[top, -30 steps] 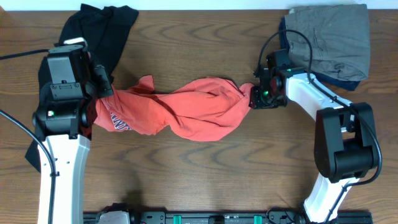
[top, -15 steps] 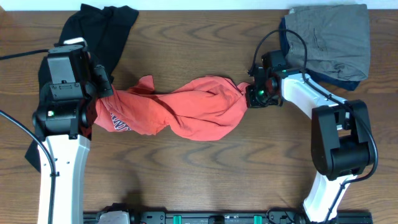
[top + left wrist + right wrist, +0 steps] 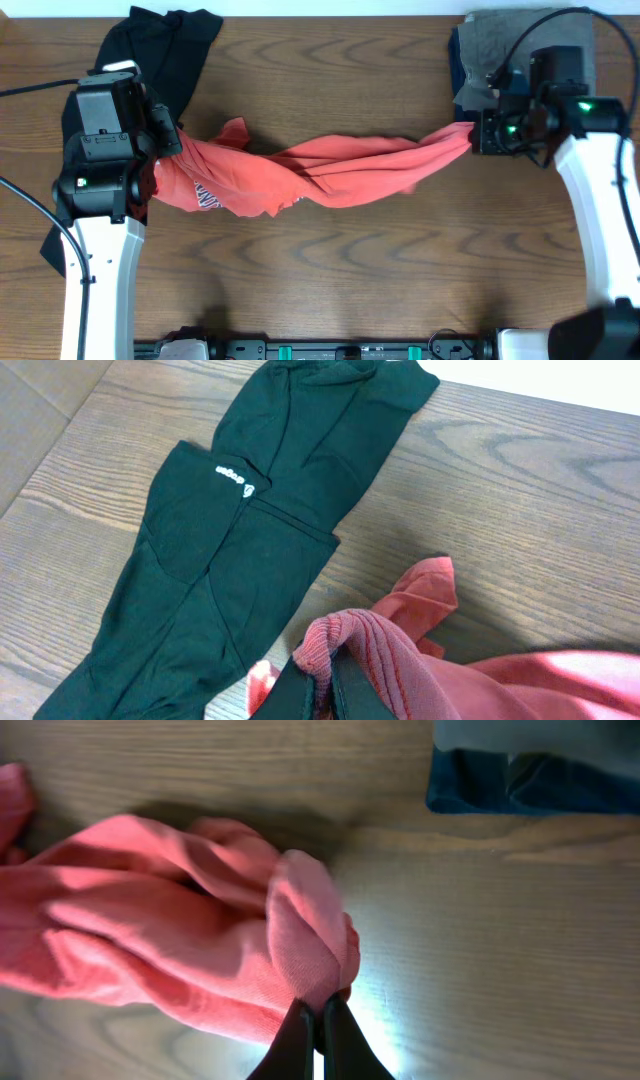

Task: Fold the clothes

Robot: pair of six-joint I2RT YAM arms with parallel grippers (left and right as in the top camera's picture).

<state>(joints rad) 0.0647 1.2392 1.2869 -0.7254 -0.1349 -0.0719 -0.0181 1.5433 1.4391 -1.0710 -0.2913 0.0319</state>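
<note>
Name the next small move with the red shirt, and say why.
Probably lift both ends slightly and shake the twist out. The left hand and the right hand each pinch one end of the coral-red cotton T-shirt, which runs between them as a bunched, twisted rope, not flat enough to fold.

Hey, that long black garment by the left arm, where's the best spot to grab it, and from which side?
Probably the black garment at its far end, pinched from above: it lies flat and lengthwise on the table, and that end is uncovered, while the near part lies beside the red T-shirt the left hand holds.
</note>
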